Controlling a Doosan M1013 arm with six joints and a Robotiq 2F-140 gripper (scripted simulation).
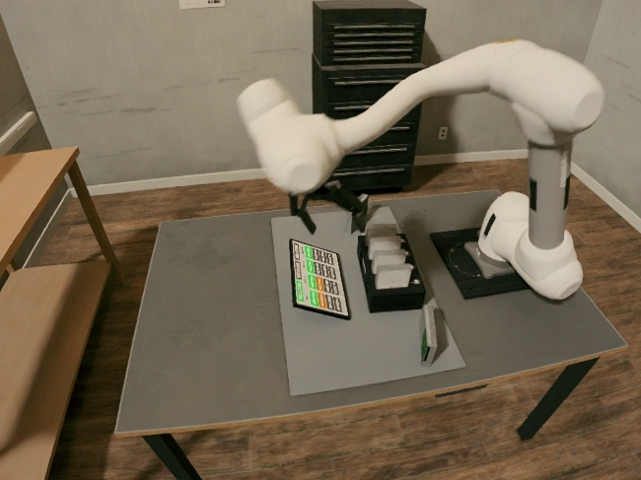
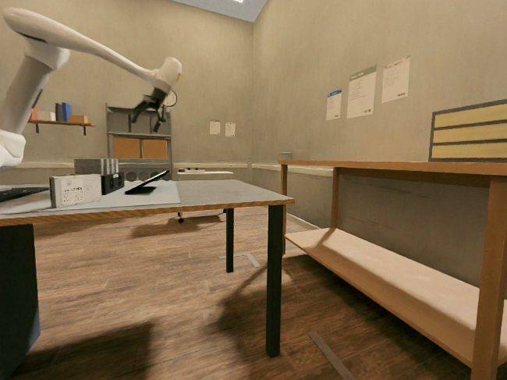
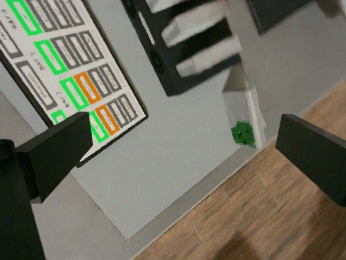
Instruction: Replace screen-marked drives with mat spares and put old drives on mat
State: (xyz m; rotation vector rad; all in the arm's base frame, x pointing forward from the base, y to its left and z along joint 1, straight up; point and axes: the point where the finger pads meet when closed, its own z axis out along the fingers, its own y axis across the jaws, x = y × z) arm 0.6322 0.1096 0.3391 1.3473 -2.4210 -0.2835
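The black dock stands on the grey mat with several pale drives upright in a row. The tilted screen shows a green cell in each row and an orange cell in the two nearest rows; its labels are too small to read surely. One spare drive stands on edge near the mat's front right, green board showing. The other spare is at the back, partly hidden by the gripper. My gripper is open and empty, high above the bench.
The black base plate of the arm is right of the dock. The screen stands left of the dock. The bench's front edge lies just beyond the mat. A wooden table is off to the side, and a dark tool cabinet stands behind.
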